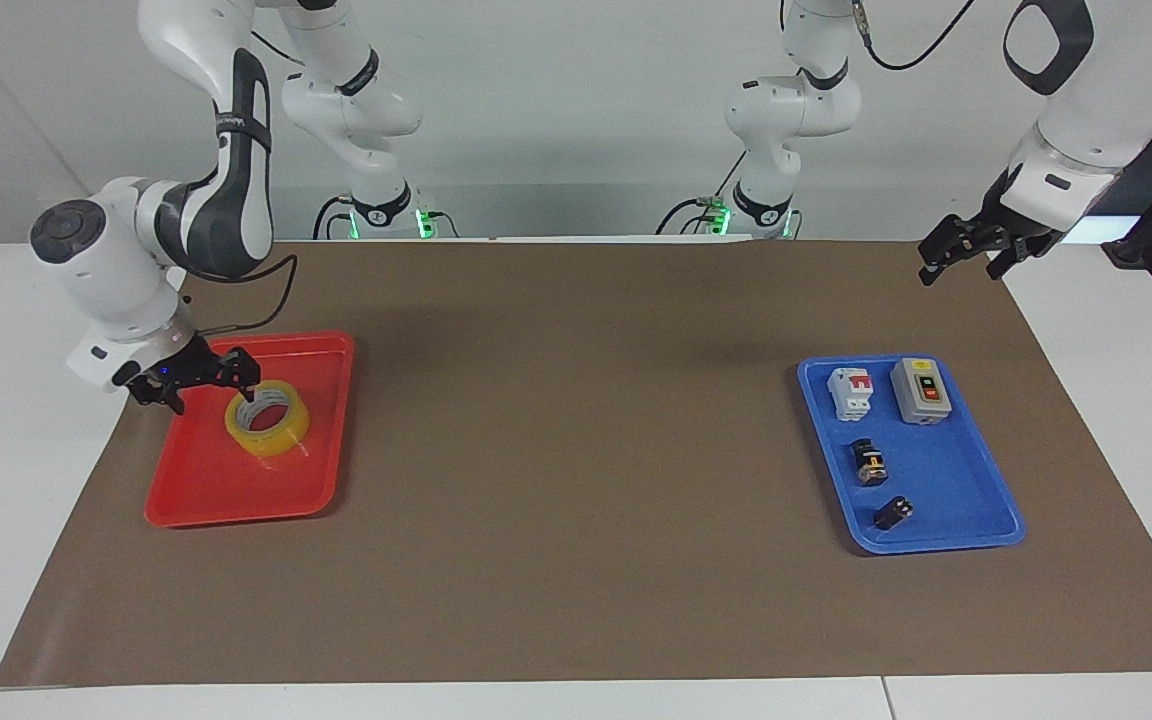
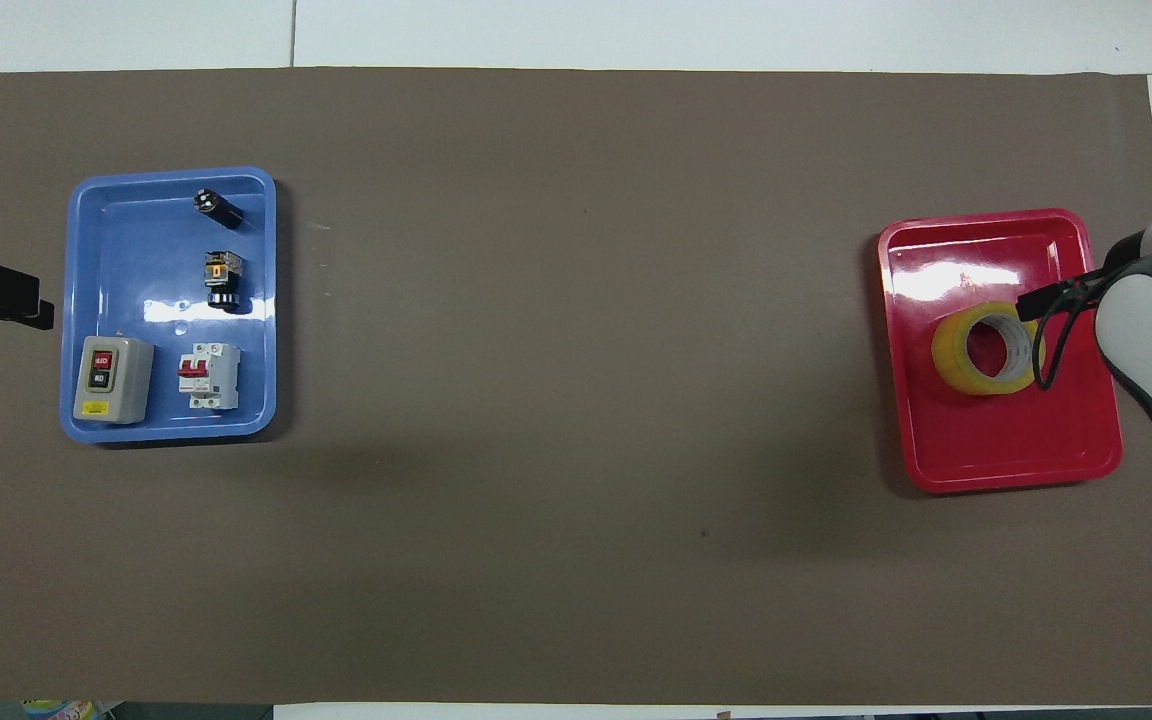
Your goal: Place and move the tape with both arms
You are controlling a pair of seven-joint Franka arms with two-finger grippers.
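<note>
The tape (image 1: 278, 440), a yellow roll with a white core, lies flat in the red tray (image 1: 226, 490) at the right arm's end of the table. The overhead view shows the tape (image 2: 954, 362) in the middle of the tray (image 2: 996, 440). My right gripper (image 1: 211, 390) hangs open well above the tray, over the roll's robot-side edge, holding nothing. My left gripper (image 1: 958, 268) waits open in the air over the middle of the mat's edge at the left arm's end; it shows at the picture's edge as the left gripper (image 2: 31, 305).
A blue tray (image 1: 936, 540) at the left arm's end holds a grey switch box (image 1: 921, 391), a white breaker (image 1: 850, 392) and two small black parts. A brown mat (image 1: 576, 450) covers the table between the trays.
</note>
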